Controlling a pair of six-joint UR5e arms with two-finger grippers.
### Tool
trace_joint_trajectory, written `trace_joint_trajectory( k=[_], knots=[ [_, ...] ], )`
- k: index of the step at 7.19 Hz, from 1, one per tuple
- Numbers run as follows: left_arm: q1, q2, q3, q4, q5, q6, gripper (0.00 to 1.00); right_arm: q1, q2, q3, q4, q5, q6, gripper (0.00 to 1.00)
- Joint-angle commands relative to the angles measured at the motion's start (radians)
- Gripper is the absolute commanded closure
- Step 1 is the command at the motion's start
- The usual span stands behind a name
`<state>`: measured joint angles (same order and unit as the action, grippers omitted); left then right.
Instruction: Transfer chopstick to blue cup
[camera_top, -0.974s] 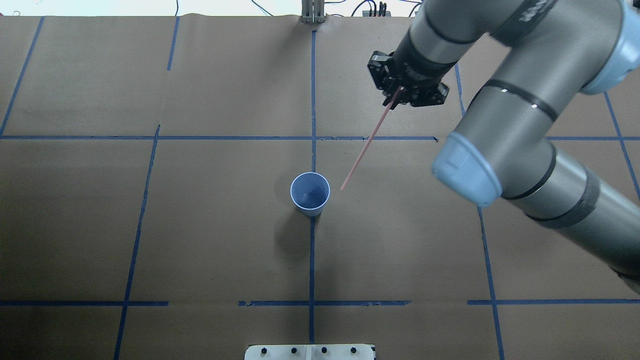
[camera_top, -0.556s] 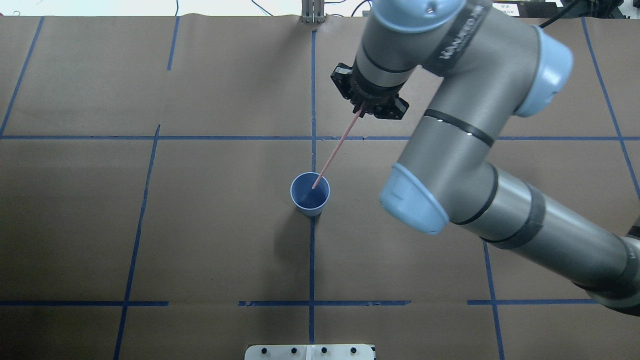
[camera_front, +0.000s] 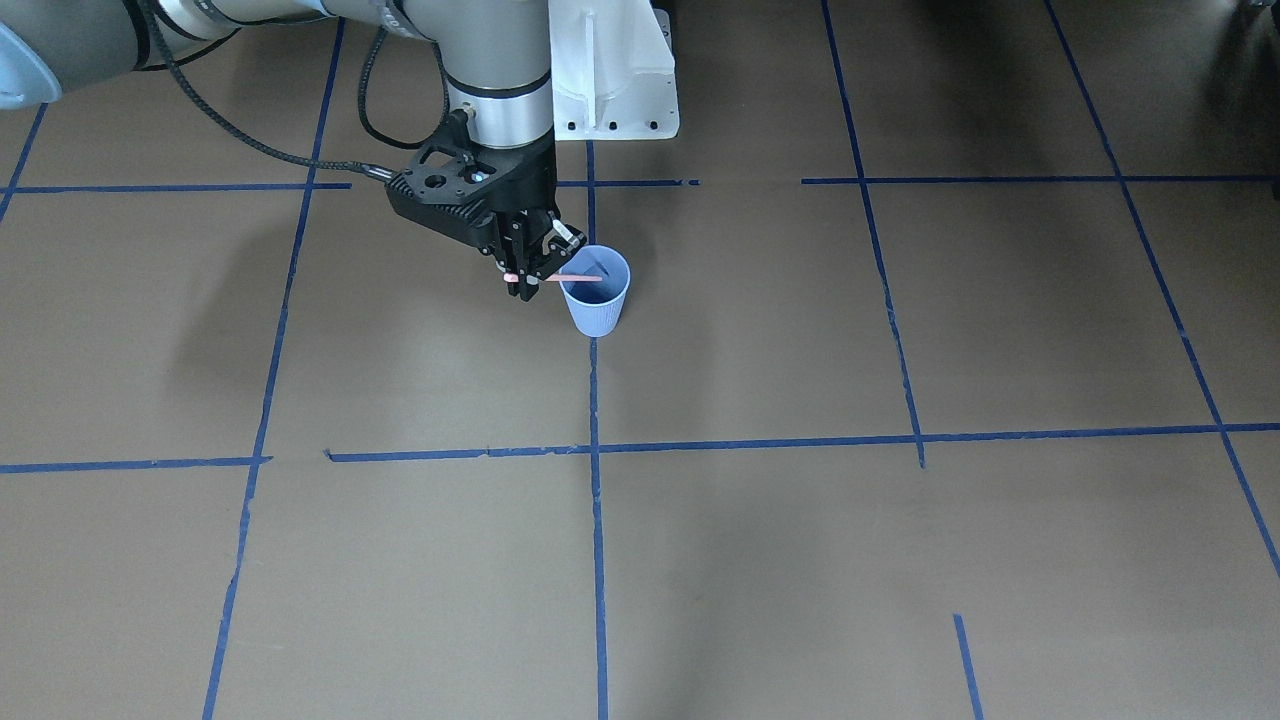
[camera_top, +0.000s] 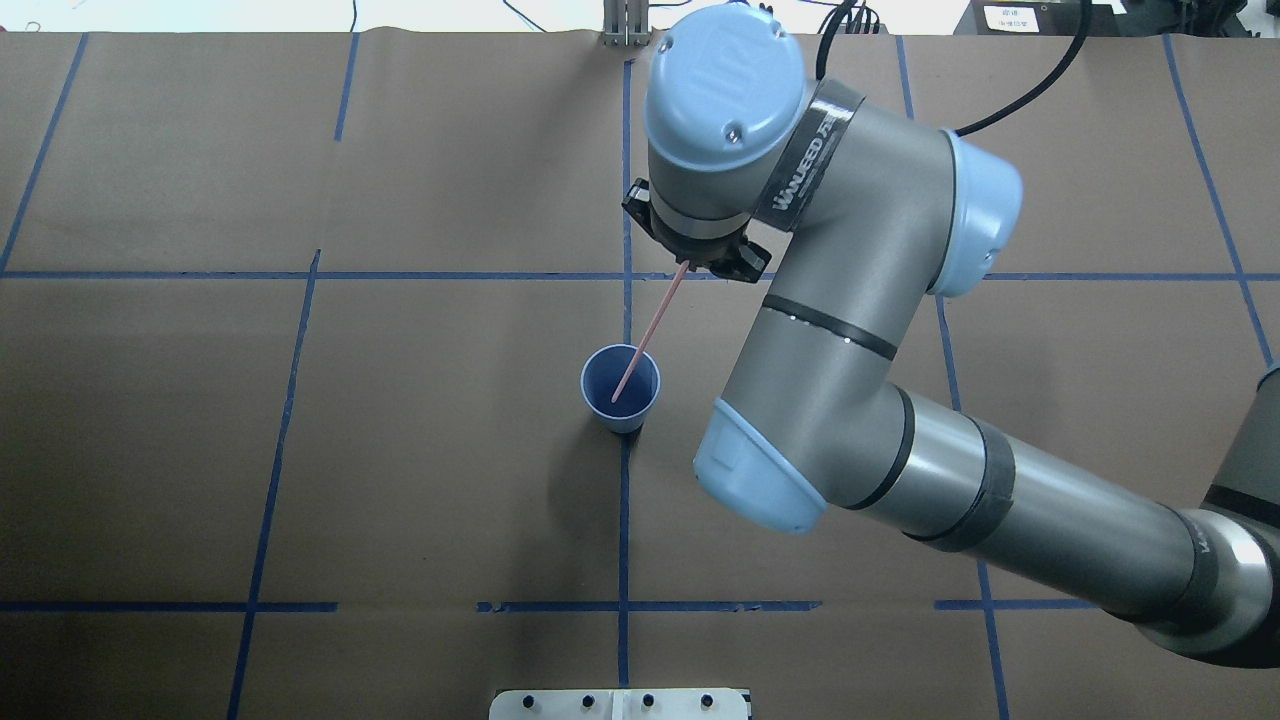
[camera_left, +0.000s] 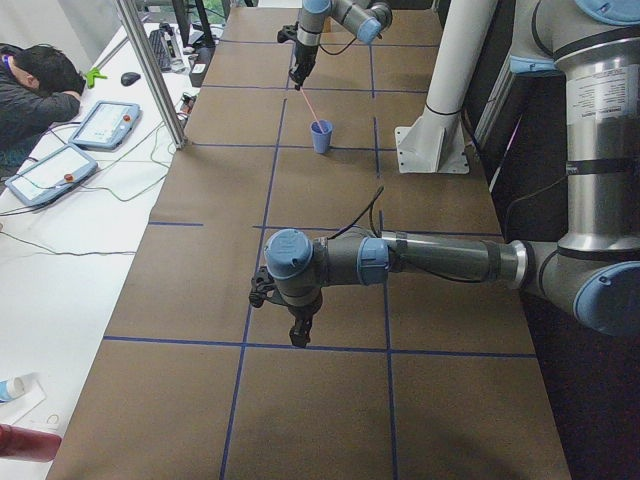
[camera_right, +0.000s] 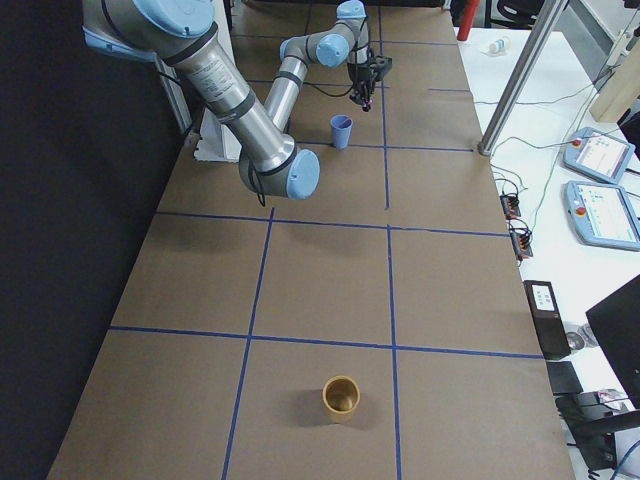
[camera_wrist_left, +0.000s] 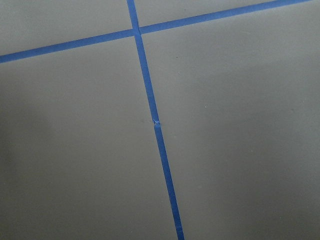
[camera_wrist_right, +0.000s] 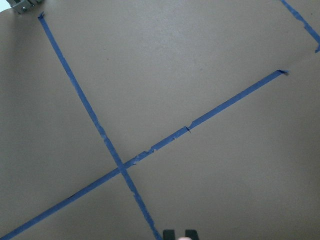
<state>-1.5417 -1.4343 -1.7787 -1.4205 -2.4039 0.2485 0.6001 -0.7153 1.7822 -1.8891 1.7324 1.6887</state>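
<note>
My right gripper (camera_top: 690, 262) is shut on the upper end of the thin pale pink chopstick (camera_top: 648, 335). The stick slants down toward the light blue ribbed cup (camera_top: 620, 388), and its lower tip lies within the cup's round rim. The front view shows the gripper (camera_front: 525, 280) just beside the cup (camera_front: 597, 305), with the stick (camera_front: 578, 277) crossing the rim. The right wrist view shows only fingertips (camera_wrist_right: 169, 234) at the bottom edge. My left gripper (camera_left: 298, 335) shows only in the exterior left view, well above the table, and I cannot tell if it is open or shut.
A brown cup (camera_right: 340, 398) stands upright near the table's right end. The white robot base plate (camera_front: 612, 90) sits just behind the blue cup. Blue tape lines grid the brown paper table. A side table with tablets (camera_left: 105, 122) and a metal pole (camera_left: 150, 70) lie beyond the far edge.
My right arm has swung left and nearer the robot with the chopstick. The stick's lower tip went from right of the cup to inside its rim.
</note>
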Motion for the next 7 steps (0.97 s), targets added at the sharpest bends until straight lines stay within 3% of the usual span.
trace_joint_trajectory(
  k=[1, 2, 3, 4, 5, 7],
  knots=[
    [0.0, 0.0, 0.001, 0.0, 0.0, 0.0, 0.0, -0.048, -0.015, -0.001, -0.001, -0.051, 0.002, 0.99],
    [0.0, 0.0, 0.001, 0.0, -0.001, 0.0, 0.0, -0.055, -0.016, -0.001, 0.001, -0.056, 0.002, 0.96],
    [0.0, -0.001, 0.002, 0.0, -0.001, 0.0, 0.0, -0.062, -0.016, -0.003, 0.007, -0.056, 0.002, 0.87],
    [0.0, -0.001, 0.002, 0.0, -0.001, 0.0, 0.0, -0.065, -0.016, -0.013, 0.012, -0.056, 0.002, 0.49],
    [0.0, -0.001, 0.002, 0.0, -0.001, 0.0, 0.0, -0.063, -0.016, -0.017, 0.013, -0.054, -0.004, 0.0],
    [0.002, -0.001, 0.002, 0.0, -0.001, 0.0, 0.0, -0.062, -0.012, -0.011, 0.013, -0.047, -0.024, 0.0]
  ],
)
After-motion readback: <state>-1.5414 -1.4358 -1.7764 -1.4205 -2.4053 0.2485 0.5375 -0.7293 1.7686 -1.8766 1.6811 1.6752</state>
